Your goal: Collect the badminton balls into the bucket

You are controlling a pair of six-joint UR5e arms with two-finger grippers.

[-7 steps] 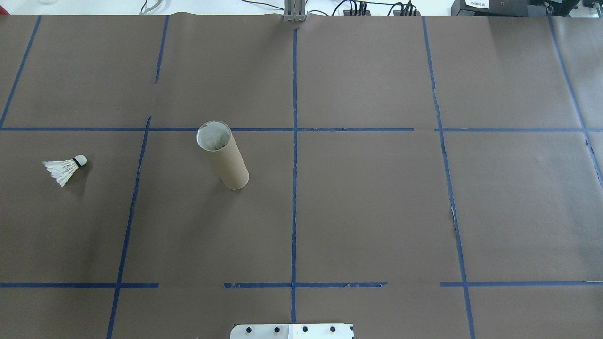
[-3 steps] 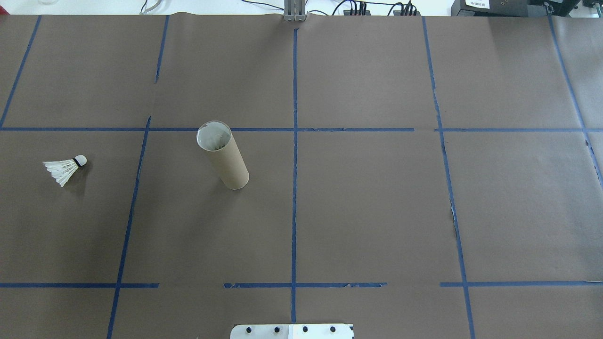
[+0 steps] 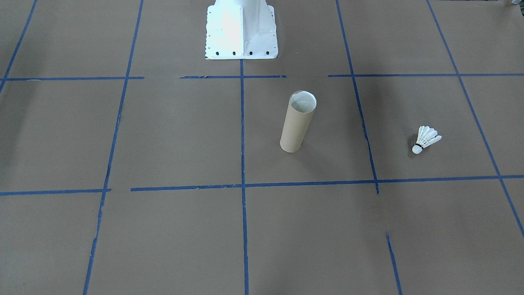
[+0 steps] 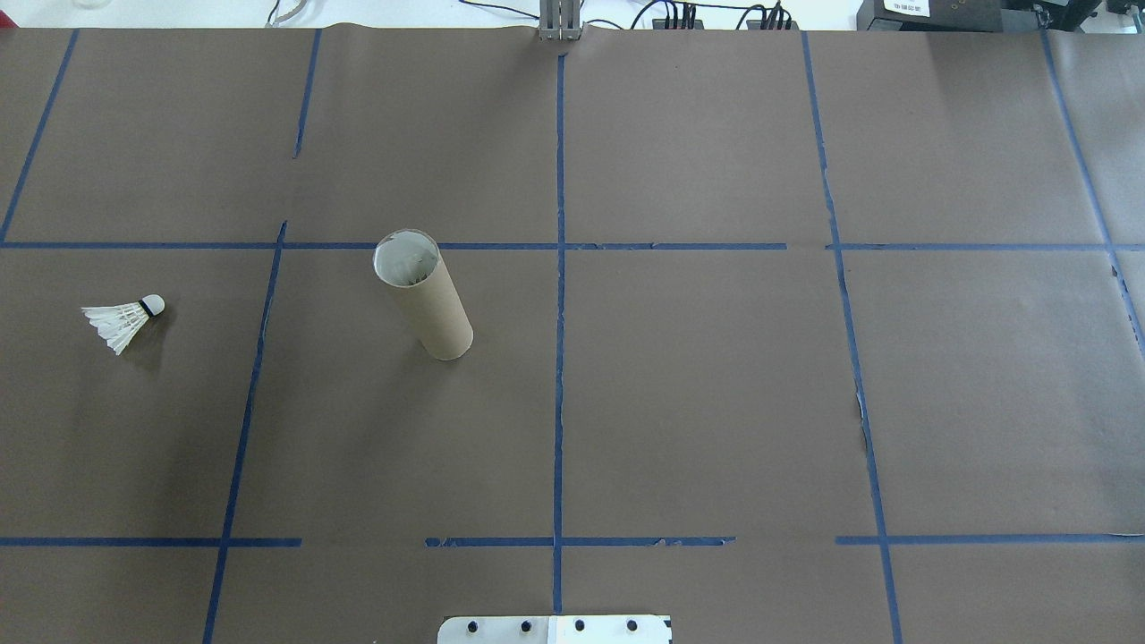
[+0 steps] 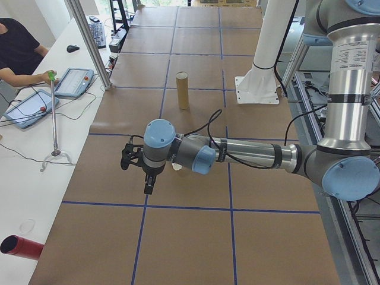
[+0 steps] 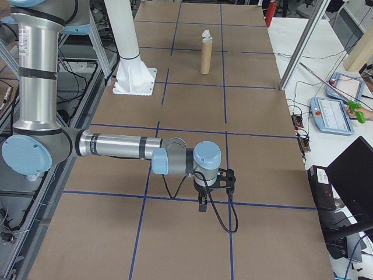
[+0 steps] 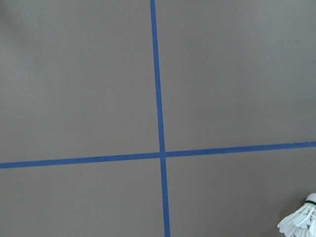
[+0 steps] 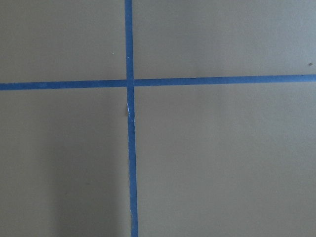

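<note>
Nothing has moved against the earlier overhead pictures: the shuttlecock and the tube sit just where they did, and no arm has come into that view. Nearest the robot in the overhead view is the white base plate (image 4: 555,629) at the bottom edge, on the brown paper (image 4: 716,402) crossed by blue tape lines (image 4: 558,358). Farther out stands the tube (image 4: 423,295), upright, its open mouth showing a pale inside with something whitish in it that is too small to make out. The shuttlecock (image 4: 123,321) lies on its side well to the tube's left, beyond a tape line, with its cork tip toward the tube and its feathers fanned away from it. The front-facing view agrees: tube (image 3: 298,121) near the middle, shuttlecock (image 3: 425,139) well apart on the robot's left side, tip toward the camera. In the left side view the near arm reaches low over the paper, with the left gripper (image 5: 144,168) off to the outer side of the shuttlecock, of which only a white scrap shows behind the wrist; how far its fingers are spread I cannot tell. In the right side view the right gripper (image 6: 211,188) hangs over bare paper, far from the tube (image 6: 205,56); its spread I cannot tell either. The left wrist view catches the shuttlecock (image 7: 301,222) at its lower right corner.
</note>
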